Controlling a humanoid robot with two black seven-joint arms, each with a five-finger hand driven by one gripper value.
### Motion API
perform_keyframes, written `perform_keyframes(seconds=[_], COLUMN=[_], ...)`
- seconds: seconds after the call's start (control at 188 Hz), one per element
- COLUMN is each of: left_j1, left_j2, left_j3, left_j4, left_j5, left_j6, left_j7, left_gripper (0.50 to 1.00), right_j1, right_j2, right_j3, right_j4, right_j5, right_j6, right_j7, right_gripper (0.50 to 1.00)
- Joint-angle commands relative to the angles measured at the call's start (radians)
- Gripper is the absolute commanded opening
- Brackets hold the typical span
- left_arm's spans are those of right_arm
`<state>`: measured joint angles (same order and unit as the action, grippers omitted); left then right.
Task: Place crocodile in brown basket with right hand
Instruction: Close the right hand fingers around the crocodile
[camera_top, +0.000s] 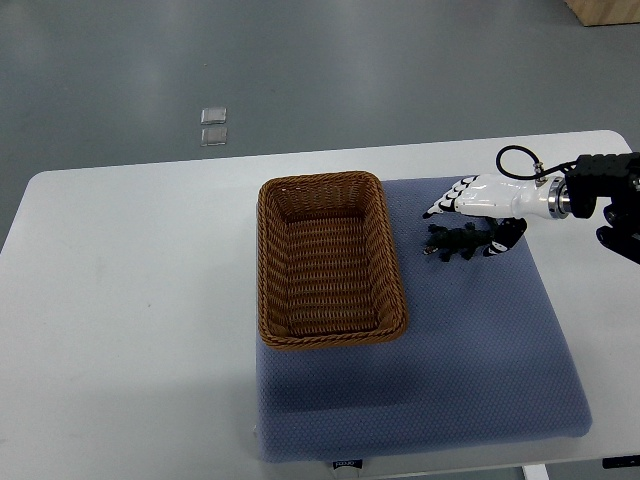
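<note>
White table (120, 300), one blue mat (450, 360) on its right half; over the mat's far edge, one right hand (485, 198), fingers (445, 206) extended and spread, grasping nothing; thumb (505, 238) angled downward; one crocodile (455, 243) flat on the mat just beneath the fingers, beside the thumb tip, contact not determinable; one brown basket (268, 260) near its left, apart; bare mat lies nearer the camera; two clear squares (213, 127) on the floor beyond.

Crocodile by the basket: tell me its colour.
The crocodile is dark green, almost black; top view shows it on the blue mat by the right hand.
</note>
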<state>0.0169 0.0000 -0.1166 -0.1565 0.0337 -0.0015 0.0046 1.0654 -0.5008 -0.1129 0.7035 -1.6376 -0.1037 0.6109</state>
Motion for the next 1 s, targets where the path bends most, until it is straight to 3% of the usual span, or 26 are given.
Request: perform_keyframes(seconds=[0.0, 0.993], left_j1=[0.000, 0.000], left_j2=[0.000, 0.000], left_j3=[0.000, 0.000], left_j4=[0.000, 0.000], left_j5=[0.000, 0.000], left_j6=[0.000, 0.000], left_j7=[0.000, 0.000], left_gripper=[1.000, 1.000], right_j1=[-0.004, -0.013], right_j2=[0.002, 0.047], right_j3=[-0.005, -0.027], right_j4=[-0.002, -0.067], right_j5=[-0.001, -0.028], right_j6=[-0.017, -0.045], right_j7=[0.000, -0.002], right_gripper=[0.928, 0.909])
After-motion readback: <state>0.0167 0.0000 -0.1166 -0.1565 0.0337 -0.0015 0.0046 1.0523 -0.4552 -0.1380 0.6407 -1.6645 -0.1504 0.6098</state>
